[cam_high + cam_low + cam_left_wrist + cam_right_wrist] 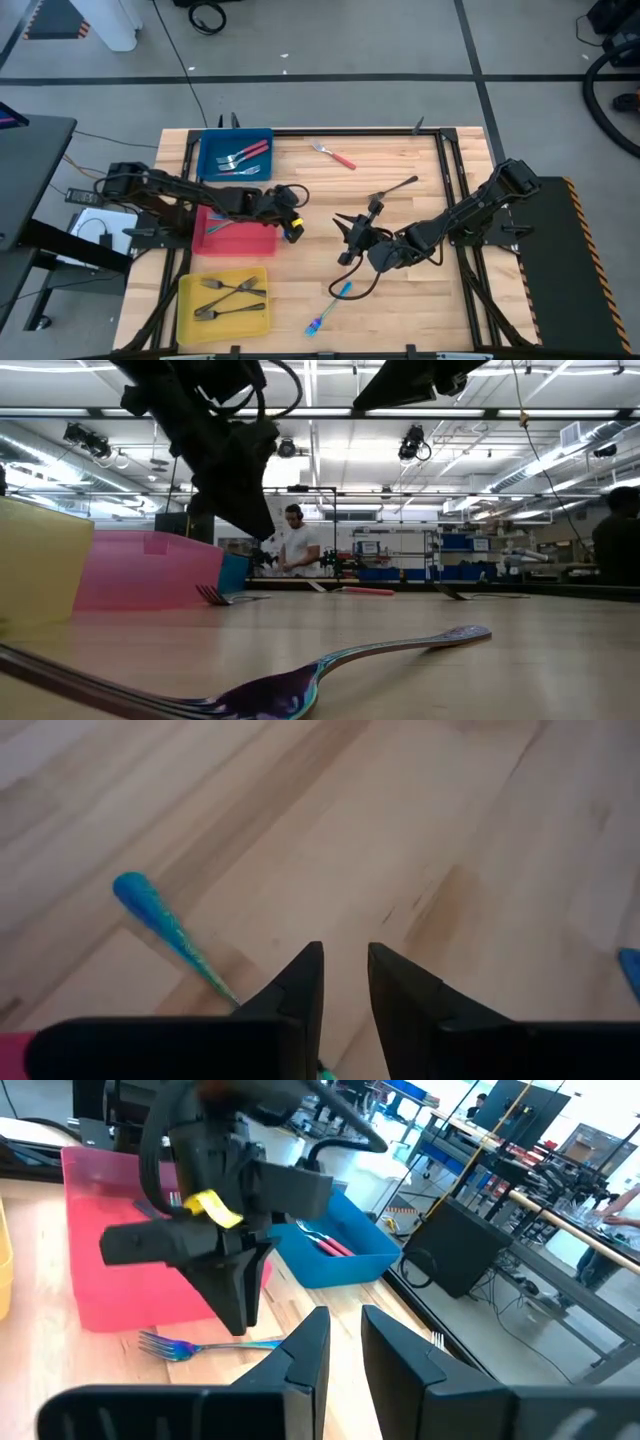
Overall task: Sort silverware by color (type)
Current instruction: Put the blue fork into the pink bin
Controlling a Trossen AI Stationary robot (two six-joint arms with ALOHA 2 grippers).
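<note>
We are watching one piece of the silverware: a blue-handled fork (205,1347) lying flat on the table (400,290) just outside the red tray (110,1295), not in it. In the right wrist view it sits at lower left of the frame, with its long axis running along the tray's near wall and its tines toward the frame's left.

The left gripper (345,952) hangs directly above this fork, fingers pointing down. They are parted only narrowly and nothing is between them. In its own view the blue handle runs from the left middle of the frame down toward the base of the fingers, so the fork lies slightly aside of the gap rather than in it.

The right gripper (343,1318) sits in the centre of the high view, facing the tray. It is also narrowly parted and empty, and it is farther off.

We judge the left arm the natural one to act, closing across the handle and lifting it over the tray wall.

Three other pieces lie loose in the high view:
- A red-handled fork (335,156) at upper centre.
- A dark fork (395,188) right of centre.
- A blue-handled piece (328,306) at lower centre.
</note>
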